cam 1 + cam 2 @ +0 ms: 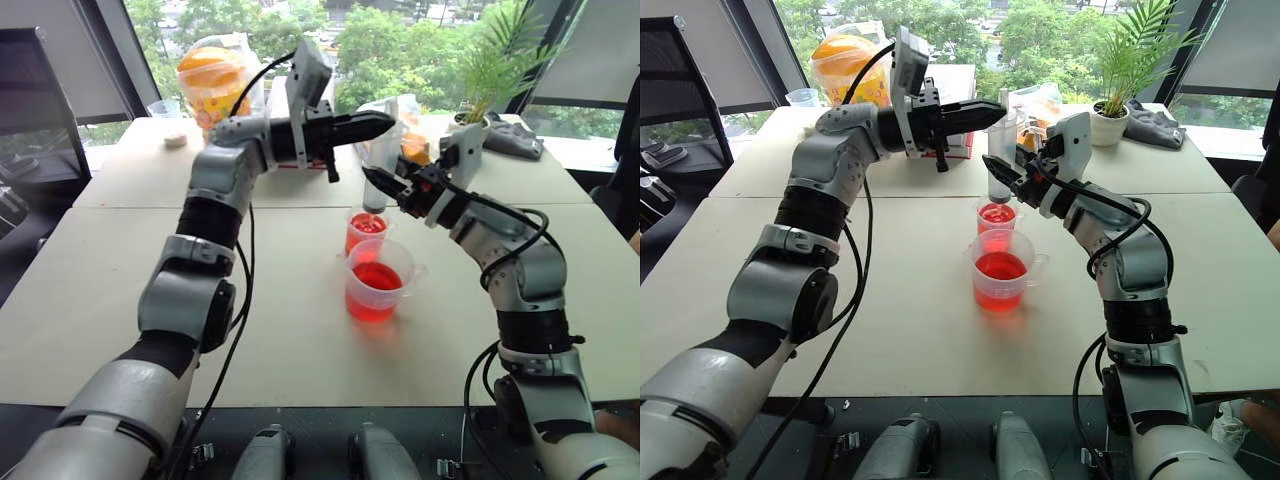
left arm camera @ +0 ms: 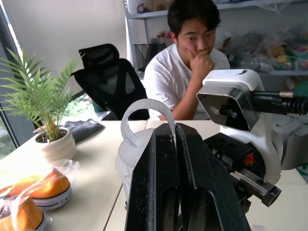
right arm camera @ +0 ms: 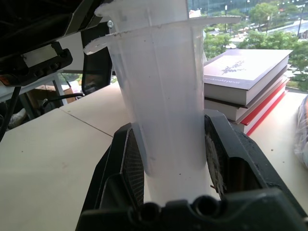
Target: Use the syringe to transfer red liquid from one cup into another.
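— Left claw (image 1: 990,112) first: how is it set?
— Its two fingers are pressed together on the white plunger (image 2: 144,108) at the top of the syringe (image 1: 999,160). It reaches across from my left, roughly level, above the cups.

— And the other one?
— My right claw (image 1: 1002,175) is clamped around the syringe's clear barrel (image 3: 161,106), one finger on each side. The syringe stands upright, tip down, just over the smaller cup (image 1: 997,218).

— Where does the red liquid sit?
— Some in the smaller cup, more in the wider beaker (image 1: 1002,270) with the handle, which stands just in front of it, nearer to me. The two are almost touching.

— Room around them?
— Bare table (image 1: 910,300) to my left of the cups and in front of them, well in from the near edge. A seam between table tops runs behind the cups. Farther back: an orange bag (image 1: 845,65), stacked books (image 3: 245,82), then a potted plant (image 1: 1118,90) to my right. A person (image 2: 185,72) sits across the table on that side.
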